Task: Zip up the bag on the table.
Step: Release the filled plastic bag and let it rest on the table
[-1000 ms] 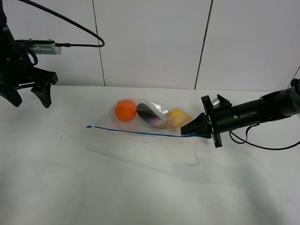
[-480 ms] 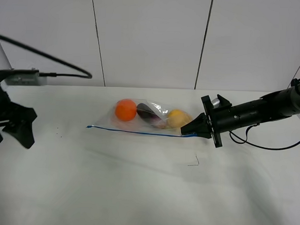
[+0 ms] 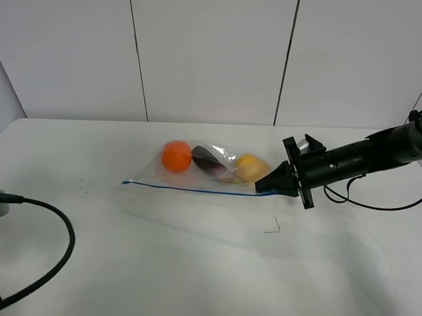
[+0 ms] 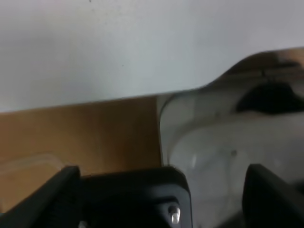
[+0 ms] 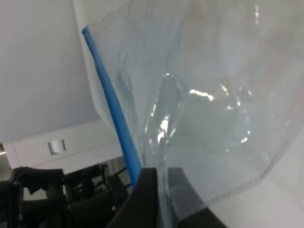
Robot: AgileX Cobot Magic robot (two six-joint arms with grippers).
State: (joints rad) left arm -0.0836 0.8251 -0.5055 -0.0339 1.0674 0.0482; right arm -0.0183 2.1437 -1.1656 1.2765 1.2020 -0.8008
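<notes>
The clear bag (image 3: 210, 173) lies on the white table (image 3: 193, 268), its blue zip strip (image 3: 196, 189) along the near edge. An orange (image 3: 176, 156), a purple eggplant (image 3: 207, 160) and a yellow fruit (image 3: 251, 166) show through it. My right gripper (image 3: 272, 185) is shut on the strip's right end. The right wrist view shows the blue strip (image 5: 111, 111) and clear plastic (image 5: 209, 95) running into the shut gripper (image 5: 160, 187). My left gripper is out of the high view. In its wrist view its fingers (image 4: 59, 192) stand wide apart, the gripper (image 4: 166, 199) empty and far from the bag.
A black cable (image 3: 52, 225) loops over the table's front left corner. A small dark mark (image 3: 272, 228) lies in front of the bag. The left wrist view shows white surface (image 4: 142, 47), a brown area (image 4: 80, 133) and a grey shape (image 4: 213, 142) below.
My left arm has dropped from the far left down out of the high view; only its cable shows now. The right gripper and the bag have stayed put.
</notes>
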